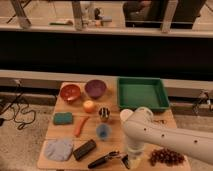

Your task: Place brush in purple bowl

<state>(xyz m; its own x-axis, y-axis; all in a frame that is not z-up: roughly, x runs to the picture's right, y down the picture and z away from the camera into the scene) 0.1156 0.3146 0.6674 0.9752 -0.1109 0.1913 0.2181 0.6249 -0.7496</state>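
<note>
The brush (102,160), slim and dark, hangs slantwise over the wooden table (115,127) near its front edge. My gripper (125,160) hangs from the white arm (165,140) that comes in from the right. It is shut on the brush's right end, with the brush lifted off the table. The purple bowl (95,88) stands at the back of the table, left of centre and far from the gripper.
An orange-red bowl (70,92) sits left of the purple bowl, a green tray (142,93) to its right. Between lie an orange fruit (89,105), small can (104,113), blue cup (103,131), carrot (80,125), green sponge (63,118), grey cloth (59,149), black block (84,149) and dark grapes (166,156).
</note>
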